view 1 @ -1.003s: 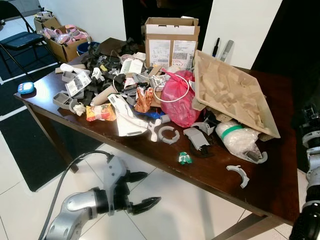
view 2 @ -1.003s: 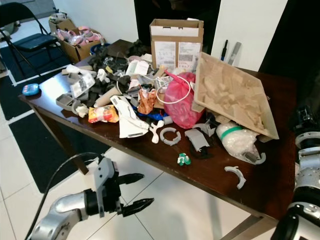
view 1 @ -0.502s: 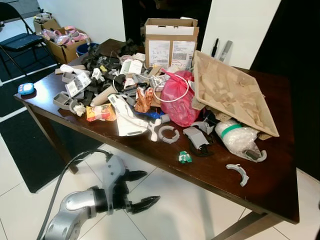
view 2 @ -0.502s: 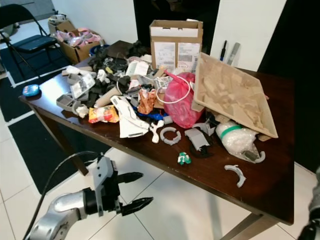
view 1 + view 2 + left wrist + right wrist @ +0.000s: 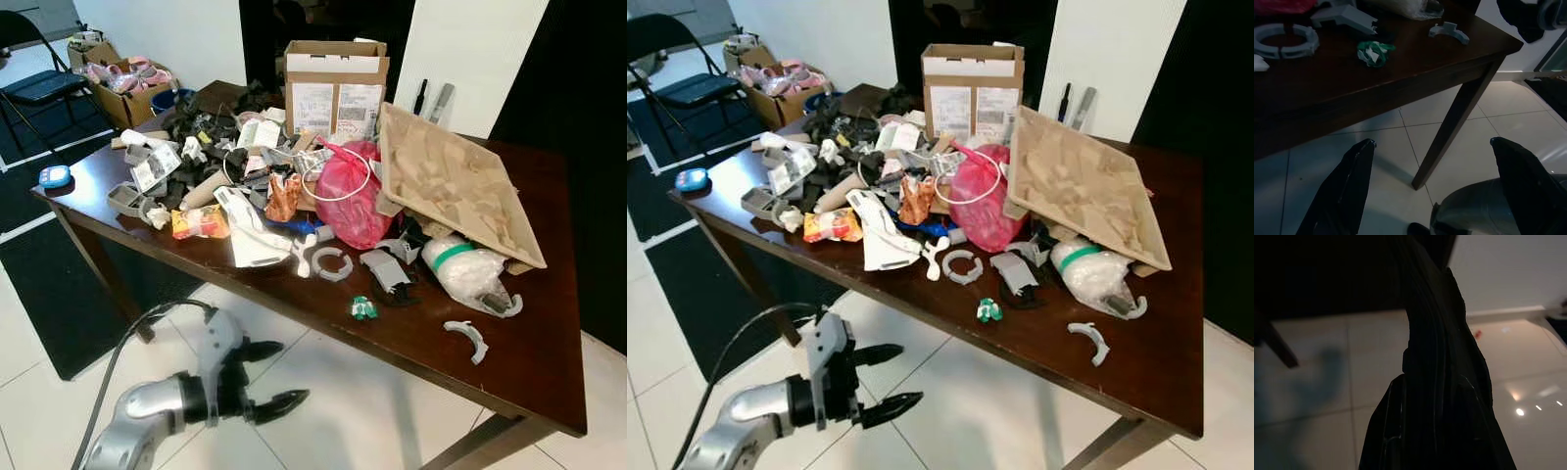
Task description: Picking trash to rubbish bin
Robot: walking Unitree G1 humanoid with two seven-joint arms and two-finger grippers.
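A dark wooden table [image 5: 509, 377] carries a heap of trash: a pink plastic bag [image 5: 348, 196], an orange snack packet [image 5: 199, 222], a crumpled green wrapper [image 5: 363, 308], a white bag with a green band [image 5: 465, 269], a pulp cardboard tray [image 5: 451, 181] and grey plastic pieces [image 5: 331, 262]. My left gripper [image 5: 289, 372] hangs open and empty over the floor tiles, below and in front of the table's near edge. Its wrist view looks across at the green wrapper [image 5: 1374, 51] from between the spread fingers [image 5: 1347, 191]. In the dark right wrist view, my right gripper [image 5: 1432, 382] is shut, above the floor.
A cardboard box [image 5: 336, 83] stands at the table's back. A blue gadget [image 5: 54, 176] lies on the left corner. A folding chair [image 5: 39, 83] and boxes of clutter [image 5: 127, 88] stand at far left, and a black mat [image 5: 59, 304] lies beside the white tiles.
My right arm, seen at the right edge a second ago, has dropped out of the eye views. The left gripper has sunk slightly, still open. The camera shifted a little.
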